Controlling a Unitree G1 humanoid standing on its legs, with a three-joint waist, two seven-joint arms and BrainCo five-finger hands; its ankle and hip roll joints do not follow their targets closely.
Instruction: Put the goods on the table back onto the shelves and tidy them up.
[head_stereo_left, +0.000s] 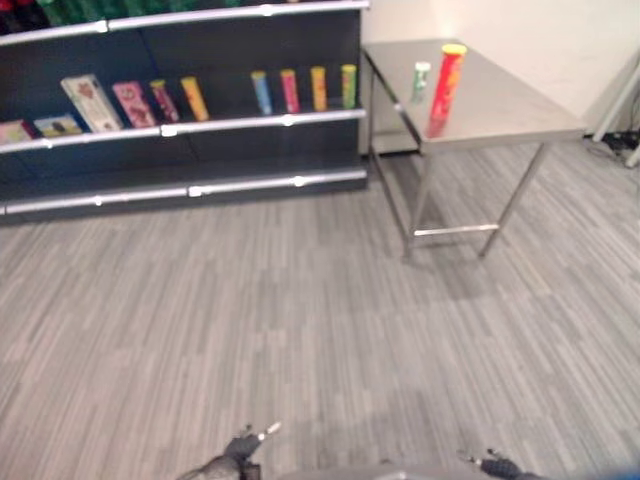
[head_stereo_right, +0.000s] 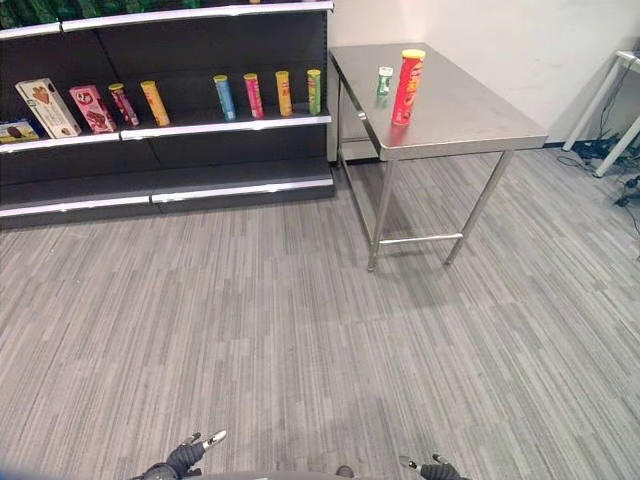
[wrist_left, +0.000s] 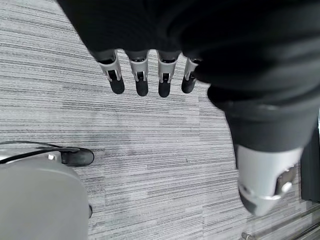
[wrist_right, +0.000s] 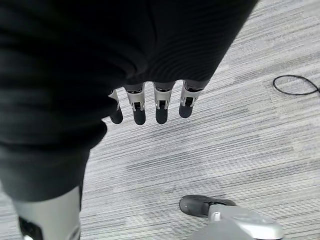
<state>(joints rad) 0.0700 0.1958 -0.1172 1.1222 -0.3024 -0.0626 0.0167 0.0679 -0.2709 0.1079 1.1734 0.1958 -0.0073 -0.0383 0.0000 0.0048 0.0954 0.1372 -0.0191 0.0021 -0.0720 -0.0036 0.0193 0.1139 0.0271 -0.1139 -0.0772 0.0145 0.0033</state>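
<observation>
A steel counter (head_stereo_right: 470, 115) stands at about one o'clock in the head views, its left edge just beside the dark shelves (head_stereo_right: 230, 75) that run from eleven o'clock across to twelve. Two goods stand upright on the counter near its far left part: a tall red tube with a yellow lid (head_stereo_right: 408, 87), and a small green-and-white can (head_stereo_right: 385, 81) just beside it at its nine o'clock side, the two apart.

On the middle shelf a row of four upright tubes stands towards its right end: a blue tube (head_stereo_right: 224, 97), a pink tube (head_stereo_right: 254, 95), an orange tube (head_stereo_right: 284, 92) and a green-yellow tube (head_stereo_right: 314, 91), evenly apart. Further towards ten o'clock on the same shelf, a yellow tube (head_stereo_right: 155, 103) and a dark red tube (head_stereo_right: 124, 104) lean to the left, next to a pink box (head_stereo_right: 92, 108) and a pale box (head_stereo_right: 48, 107), both tilted. A flat box (head_stereo_right: 17, 130) lies at the shelf's far left end. The bottom shelf (head_stereo_right: 160, 185) carries nothing that can be made out.

The left hand (head_stereo_right: 185, 458) hangs low at seven o'clock over the grey striped floor (head_stereo_right: 300, 320), well apart from the counter; in its wrist view the fingers (wrist_left: 141, 80) point straight down, side by side with small gaps, holding nothing, the thumb apart. The right hand (head_stereo_right: 435, 468) shows at five o'clock, its fingers (wrist_right: 161, 105) likewise straight, relaxed and empty above the floor.
</observation>
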